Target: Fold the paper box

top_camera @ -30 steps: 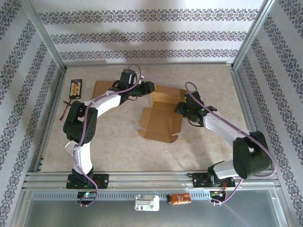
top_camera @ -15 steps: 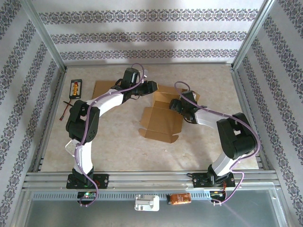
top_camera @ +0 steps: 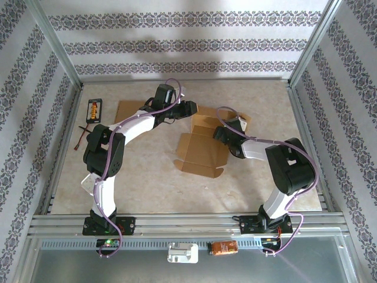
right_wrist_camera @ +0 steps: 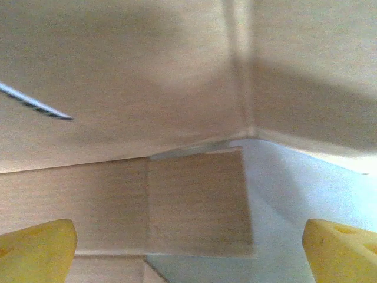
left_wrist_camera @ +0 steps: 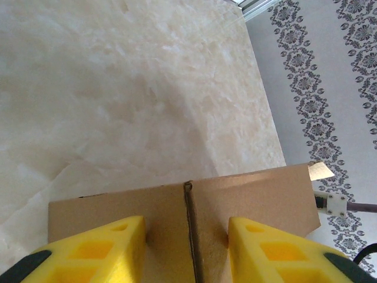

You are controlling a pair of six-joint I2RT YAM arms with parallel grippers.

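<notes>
Step in hand, as judged: raising the side flaps.

Paper box [top_camera: 203,150] lies mostly flat on the bench [top_camera: 147,177].

Left pincer [left_wrist_camera: 187,247]: half apart, straddling a crease at the box's far edge, clamped on it.

Right pincer [right_wrist_camera: 188,247]: wide apart, close against the box's right flap.

Next move probably calls for closing on that flap and folding it inward.

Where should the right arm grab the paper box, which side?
On the paper box, probably the free edge of the flap facing the right gripper, coming from the right with fingers straddling it. The cardboard is thin and lies mostly flat, so only edges can be pinched.
</notes>
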